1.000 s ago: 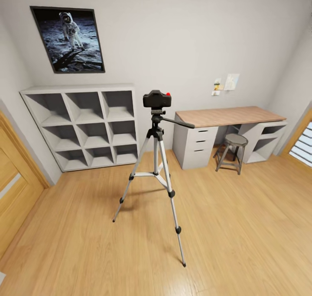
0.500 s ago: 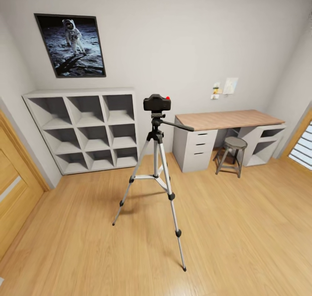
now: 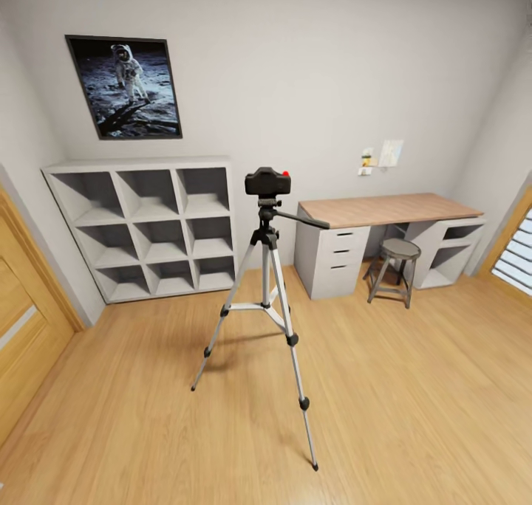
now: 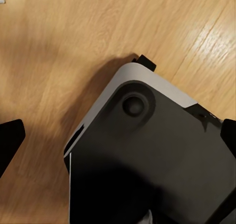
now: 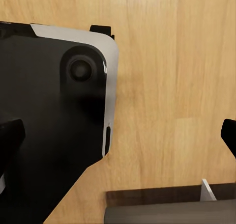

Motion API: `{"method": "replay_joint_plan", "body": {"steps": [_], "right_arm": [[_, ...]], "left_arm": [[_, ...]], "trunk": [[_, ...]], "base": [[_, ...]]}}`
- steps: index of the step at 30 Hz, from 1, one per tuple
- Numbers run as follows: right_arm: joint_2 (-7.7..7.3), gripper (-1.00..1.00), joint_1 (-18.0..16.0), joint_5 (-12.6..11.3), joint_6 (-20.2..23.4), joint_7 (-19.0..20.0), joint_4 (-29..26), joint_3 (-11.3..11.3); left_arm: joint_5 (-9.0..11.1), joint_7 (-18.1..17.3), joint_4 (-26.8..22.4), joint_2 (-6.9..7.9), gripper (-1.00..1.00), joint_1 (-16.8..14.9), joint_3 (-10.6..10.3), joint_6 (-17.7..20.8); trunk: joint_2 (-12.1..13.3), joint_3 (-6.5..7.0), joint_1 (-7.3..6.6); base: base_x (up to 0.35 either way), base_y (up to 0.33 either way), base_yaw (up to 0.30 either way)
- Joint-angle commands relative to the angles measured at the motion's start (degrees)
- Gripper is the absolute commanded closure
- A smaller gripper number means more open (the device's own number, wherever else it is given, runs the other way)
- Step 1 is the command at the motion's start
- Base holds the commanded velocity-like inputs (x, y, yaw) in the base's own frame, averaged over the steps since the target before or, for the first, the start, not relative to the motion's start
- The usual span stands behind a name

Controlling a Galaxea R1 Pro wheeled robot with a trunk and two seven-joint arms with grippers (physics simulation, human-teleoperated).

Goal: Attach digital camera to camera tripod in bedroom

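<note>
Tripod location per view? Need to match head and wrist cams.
Head view: the camera tripod stands mid-frame on the wood plank floor, with the digital camera on its head.
Left wrist view: looks down on the robot base over floor.
Right wrist view: base over floor.
Shared landmark: the plank floor.

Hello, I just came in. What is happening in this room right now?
Nothing is being handled at this moment. The digital camera sits on top of the camera tripod, which stands on the wood floor of the bedroom, in front of the white cube shelves and a desk. Both wrist views look down at the floor and the robot's dark base, with open, empty grippers.
</note>
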Motion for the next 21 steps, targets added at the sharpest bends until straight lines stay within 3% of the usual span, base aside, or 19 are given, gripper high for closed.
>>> {"method": "replay_joint_plan", "body": {"steps": [1,21], "right_arm": [[-0.03,-1.0,-0.1,0.2,0.0,0.1,0.1,0.2],[-0.1,-1.0,-0.1,0.1,-2.4,-2.5,0.1,0.2]], "left_arm": [[0.4,0.2,-0.1,0.0,-1.0,0.0,-0.5,0.0],[0.4,0.2,-0.1,0.0,-1.0,0.0,-0.5,0.0]], "trunk": [[-0.1,0.0,0.02],[-0.1,1.86,0.02]], "base": [[0.0,0.0,0.0],[0.0,0.0,0.0]]}}
